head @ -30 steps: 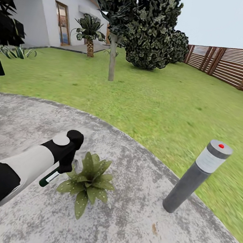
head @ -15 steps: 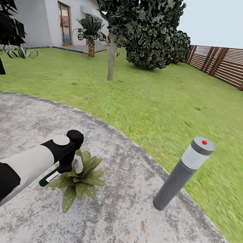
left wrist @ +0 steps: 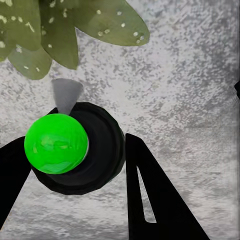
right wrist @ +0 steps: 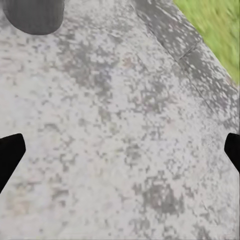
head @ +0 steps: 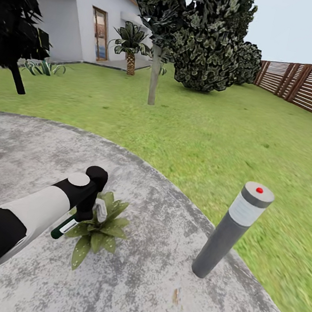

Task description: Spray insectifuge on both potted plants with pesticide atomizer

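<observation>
Potted plant (head: 96, 227) nearer held atomizer (head: 65, 225)

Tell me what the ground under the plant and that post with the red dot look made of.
The paving looks like stone or concrete, matt: mottled grey and white blotches, no shine. The bollard lamp looks like grey metal or painted plastic, satin: a smooth, even shaft with a pale ribbed band under the cap. As renders, they leave that open. The potted plant has soft spotted green leaves.

Open paving (head: 144, 282) between potted plant (head: 96, 227) and bollard lamp (head: 230, 230), seemingly unobstructed
</observation>
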You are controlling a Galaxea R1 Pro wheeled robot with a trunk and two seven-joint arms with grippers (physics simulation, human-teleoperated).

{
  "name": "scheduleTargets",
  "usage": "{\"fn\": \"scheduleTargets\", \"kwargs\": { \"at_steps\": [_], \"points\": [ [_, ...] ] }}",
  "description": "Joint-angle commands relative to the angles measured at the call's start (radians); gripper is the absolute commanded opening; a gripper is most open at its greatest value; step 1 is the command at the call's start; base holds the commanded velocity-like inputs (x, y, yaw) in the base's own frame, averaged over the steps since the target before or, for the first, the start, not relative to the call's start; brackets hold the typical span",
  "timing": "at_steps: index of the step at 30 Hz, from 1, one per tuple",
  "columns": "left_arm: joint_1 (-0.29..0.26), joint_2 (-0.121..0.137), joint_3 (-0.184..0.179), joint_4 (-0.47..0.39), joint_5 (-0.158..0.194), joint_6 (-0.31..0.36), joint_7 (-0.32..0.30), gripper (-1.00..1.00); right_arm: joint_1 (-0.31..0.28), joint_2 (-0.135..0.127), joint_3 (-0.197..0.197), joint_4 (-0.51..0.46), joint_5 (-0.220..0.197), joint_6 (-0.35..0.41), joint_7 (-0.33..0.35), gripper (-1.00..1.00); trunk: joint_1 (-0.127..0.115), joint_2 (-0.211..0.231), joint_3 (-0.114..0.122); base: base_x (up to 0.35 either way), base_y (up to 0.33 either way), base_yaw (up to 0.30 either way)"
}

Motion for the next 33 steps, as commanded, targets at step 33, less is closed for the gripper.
{"fn": "scheduleTargets", "kwargs": {
  "at_steps": [33],
  "points": [
    [0.009,0.005,-0.001,0.001,-0.011,0.012,-0.009,-1.0,-0.001,0.0,-0.007,0.001,0.012,-0.003,-0.002,1.0,0.0,0.0,-0.001,-0.005,-0.154,0.076]
  ]
}}
